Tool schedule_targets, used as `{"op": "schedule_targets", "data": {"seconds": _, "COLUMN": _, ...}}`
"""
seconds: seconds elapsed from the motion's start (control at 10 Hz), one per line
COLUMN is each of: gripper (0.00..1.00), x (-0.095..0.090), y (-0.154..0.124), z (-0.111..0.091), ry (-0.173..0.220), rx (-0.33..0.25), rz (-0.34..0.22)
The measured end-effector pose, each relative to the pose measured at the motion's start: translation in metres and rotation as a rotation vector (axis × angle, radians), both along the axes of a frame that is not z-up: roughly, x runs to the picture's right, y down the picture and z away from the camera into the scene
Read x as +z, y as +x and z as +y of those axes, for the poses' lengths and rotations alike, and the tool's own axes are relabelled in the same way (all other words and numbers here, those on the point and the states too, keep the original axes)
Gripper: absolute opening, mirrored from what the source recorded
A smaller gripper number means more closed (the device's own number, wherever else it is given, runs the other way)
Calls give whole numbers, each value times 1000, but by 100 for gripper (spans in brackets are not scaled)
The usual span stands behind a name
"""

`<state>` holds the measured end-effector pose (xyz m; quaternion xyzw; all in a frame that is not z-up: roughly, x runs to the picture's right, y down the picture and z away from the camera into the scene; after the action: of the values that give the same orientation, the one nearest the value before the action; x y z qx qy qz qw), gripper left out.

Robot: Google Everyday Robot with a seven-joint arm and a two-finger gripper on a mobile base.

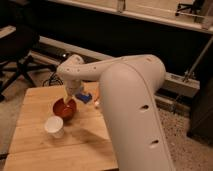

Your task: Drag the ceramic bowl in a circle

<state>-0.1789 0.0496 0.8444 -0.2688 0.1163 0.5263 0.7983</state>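
Observation:
The ceramic bowl (64,108) is small, round and glossy orange-red. It sits on the wooden table (35,145), left of centre. My gripper (68,99) reaches down from the white arm (125,100) into the bowl at its far rim. A white paper cup (54,126) stands just in front and left of the bowl, close to it.
A blue object (84,97) and an orange-and-white object (96,102) lie on the table right of the bowl, partly behind the arm. A black office chair (15,55) stands to the far left. A dark wall and rail run behind the table.

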Motion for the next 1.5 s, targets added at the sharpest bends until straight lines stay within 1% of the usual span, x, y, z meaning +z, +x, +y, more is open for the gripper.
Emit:
{"op": "schedule_targets", "data": {"seconds": 0.1, "gripper": 80, "x": 2, "y": -5, "z": 5, "ry": -9, "rx": 5, "rz": -14}}
{"op": "schedule_targets", "data": {"seconds": 0.2, "gripper": 80, "x": 2, "y": -14, "z": 12, "ry": -23, "rx": 2, "rz": -50}}
{"op": "schedule_targets", "data": {"seconds": 0.3, "gripper": 80, "x": 1, "y": -20, "z": 15, "ry": -28, "rx": -1, "rz": -65}}
{"op": "schedule_targets", "data": {"seconds": 1.3, "gripper": 80, "x": 1, "y": -21, "z": 16, "ry": -30, "rx": -1, "rz": -66}}
{"op": "schedule_targets", "data": {"seconds": 1.4, "gripper": 80, "x": 2, "y": -22, "z": 14, "ry": -24, "rx": 1, "rz": -69}}
{"op": "schedule_targets", "data": {"seconds": 1.5, "gripper": 80, "x": 5, "y": -27, "z": 7, "ry": 0, "rx": 12, "rz": -77}}
